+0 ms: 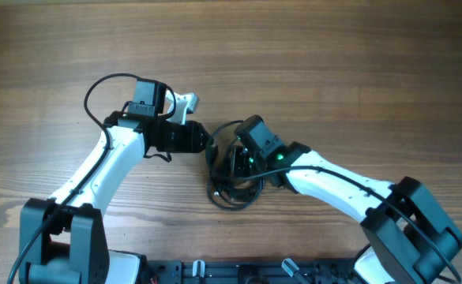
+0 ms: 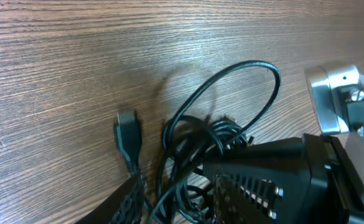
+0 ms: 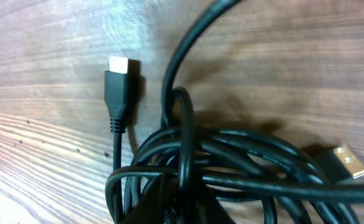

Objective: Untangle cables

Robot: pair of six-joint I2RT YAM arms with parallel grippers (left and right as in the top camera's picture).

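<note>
- Tangled thin black cables (image 1: 232,180): one knotted bundle on the wood-grain tabletop (image 1: 333,63), between both grippers.
- Only the right wrist view shows me tip colours: a silver-tipped black plug (image 3: 121,87) just left of the knot, and a gold-tipped plug (image 3: 350,163) at its right.
- The left wrist view shows one cable loop (image 2: 256,68) arching up off the table most plainly.
- Left gripper (image 1: 207,142): at the knot's left. Its fingers are part open and it holds nothing.
- Right gripper (image 1: 237,162): over the knot. Its fingers are nearly closed; I cannot tell whether they are moving.
- Bare wood lies beyond the bundle's far side.
</note>
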